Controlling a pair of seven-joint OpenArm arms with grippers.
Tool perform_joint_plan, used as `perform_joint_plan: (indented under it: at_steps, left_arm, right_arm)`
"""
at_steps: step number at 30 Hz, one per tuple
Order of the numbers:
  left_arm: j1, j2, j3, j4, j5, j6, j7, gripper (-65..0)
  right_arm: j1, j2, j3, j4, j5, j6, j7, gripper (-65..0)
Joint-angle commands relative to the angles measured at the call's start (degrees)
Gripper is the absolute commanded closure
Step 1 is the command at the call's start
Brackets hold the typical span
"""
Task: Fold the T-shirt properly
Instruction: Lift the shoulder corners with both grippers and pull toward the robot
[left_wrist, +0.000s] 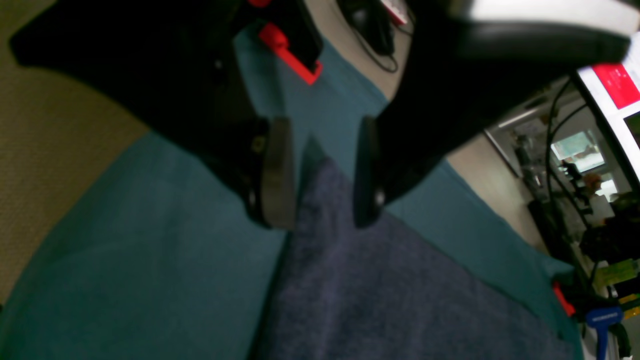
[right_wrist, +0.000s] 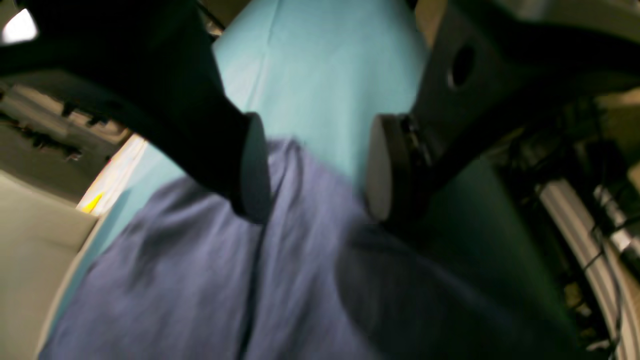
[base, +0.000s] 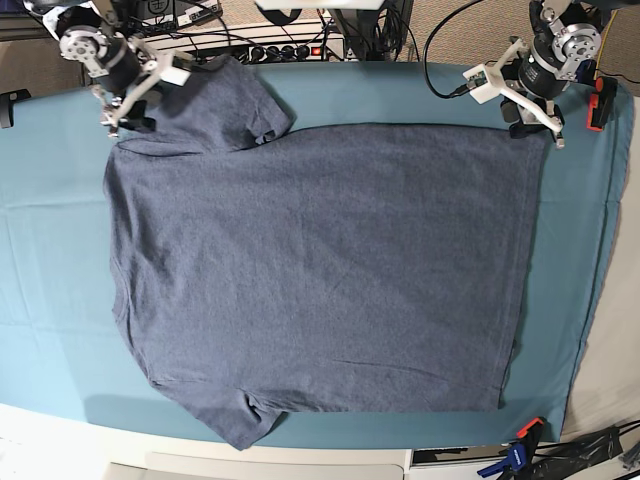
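I am holding my left end effector (left_wrist: 320, 175) open over a hem corner of the T-shirt (base: 320, 270), and my right end effector (right_wrist: 312, 165) open at the shoulder by the far sleeve, gripping nothing. I am judging both are preparing a fold. The T-shirt is lying flat on the desk (base: 40, 200), its long axis left to right, hem toward my left arm.

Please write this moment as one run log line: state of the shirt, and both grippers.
T-shirt: flat on teal cloth, unfolded | left gripper: open over hem corner | right gripper: open over shoulder edge
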Motion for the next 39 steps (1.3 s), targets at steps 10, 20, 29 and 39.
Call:
perform_joint_plan:
  at_steps: [10, 20, 29, 39]
  left_arm:
    - [0.0, -0.8, -0.4, 0.9, -0.3, 1.1, -0.2, -21.5]
    - [0.1, -0.8, -0.4, 0.9, -2.4, 1.2, -0.4, -21.5]
    - [0.1, -1.2, -0.4, 0.9, -5.5, 0.9, -0.4, -21.5]
    - [0.0, -2.1, -0.4, 0.7, -3.7, -1.8, -0.4, -21.5]
  right_arm:
    - [3.0, -2.7, -6.8, 0.4, 0.4, 0.6, -1.4, -32.1]
    - [3.0, -2.7, -6.6, 0.4, -3.1, 0.6, -2.8, 0.0]
    - [3.0, -0.1, -6.4, 0.4, -8.6, -1.7, -5.4, 0.0]
    - [3.0, 0.2, 2.8, 0.6, -8.6, -1.8, -4.6, 0.0]
